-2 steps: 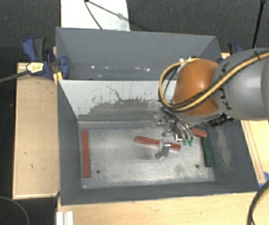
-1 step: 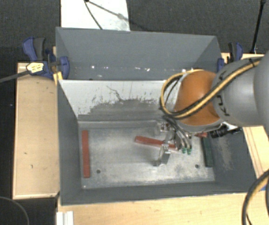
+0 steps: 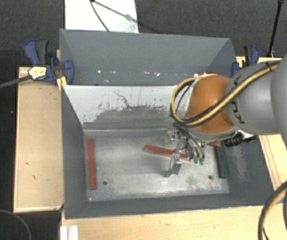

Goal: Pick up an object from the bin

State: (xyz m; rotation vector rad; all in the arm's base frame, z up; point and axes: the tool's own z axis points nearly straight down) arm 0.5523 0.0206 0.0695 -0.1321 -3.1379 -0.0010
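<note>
Contents of grey metal bin (image 3: 133,59), left to right:
- Orange-red bar (image 3: 90,164): long, lying near-to-far on the floor beside the left wall.
- Red flat stick (image 3: 156,150): mid-floor, lying left-to-right, its right end running under the gripper.
- Gripper (image 3: 176,165): low over the stick's right end, below the orange wrist cover (image 3: 208,104). Cannot tell whether it is spread or pinching.
- Dark bar (image 3: 221,162): right side of the floor, lying near-to-far.

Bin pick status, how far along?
Done: the gripper sits low in the bin, at the right end of the reddish strip mid-floor. In hand: probably the grasp of that strip, though I cannot confirm a grip. Left: the lift; the strip seems to lie on the floor. The red stick at left and the dark bar at right lie apart.
</note>
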